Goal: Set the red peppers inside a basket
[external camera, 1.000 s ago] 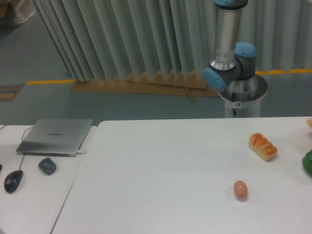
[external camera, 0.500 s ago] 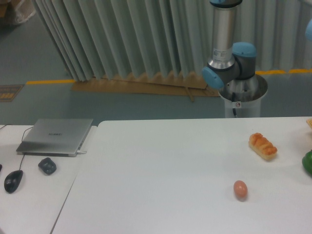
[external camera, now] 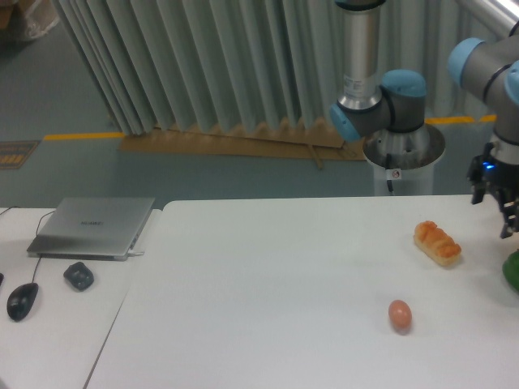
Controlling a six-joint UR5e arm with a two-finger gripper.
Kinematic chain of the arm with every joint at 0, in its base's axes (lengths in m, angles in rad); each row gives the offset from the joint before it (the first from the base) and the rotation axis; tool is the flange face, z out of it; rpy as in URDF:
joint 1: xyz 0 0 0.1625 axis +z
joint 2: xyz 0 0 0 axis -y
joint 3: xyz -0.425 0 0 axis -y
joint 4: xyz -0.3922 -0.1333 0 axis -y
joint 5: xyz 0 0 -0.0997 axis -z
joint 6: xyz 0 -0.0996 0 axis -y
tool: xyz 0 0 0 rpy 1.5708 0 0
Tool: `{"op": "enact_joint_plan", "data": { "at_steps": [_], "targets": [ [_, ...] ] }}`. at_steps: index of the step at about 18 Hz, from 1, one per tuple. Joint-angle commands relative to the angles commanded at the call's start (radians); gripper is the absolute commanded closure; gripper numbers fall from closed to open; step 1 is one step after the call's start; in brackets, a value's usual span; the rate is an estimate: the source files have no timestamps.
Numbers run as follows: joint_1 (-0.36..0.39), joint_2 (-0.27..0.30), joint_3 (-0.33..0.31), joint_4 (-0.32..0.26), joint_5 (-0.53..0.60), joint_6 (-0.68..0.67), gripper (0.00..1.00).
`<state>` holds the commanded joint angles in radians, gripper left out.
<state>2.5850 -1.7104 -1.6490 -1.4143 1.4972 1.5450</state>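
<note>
Your claw hangs at the right edge of view with nothing visibly in it; its fingers are in view, spread wide open. No red pepper or basket shows anywhere. The risk is a wrong pick: the green thing sits just below the claw, the bread roll just left, the egg farther down-left.
</note>
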Motion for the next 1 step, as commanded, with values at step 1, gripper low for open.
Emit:
{"op": "enact_joint_plan", "data": {
  "at_steps": [1],
  "targets": [
    [-0.008,0.003,0.0,-0.002,0.0,-0.014,0.0]
  ]
}}
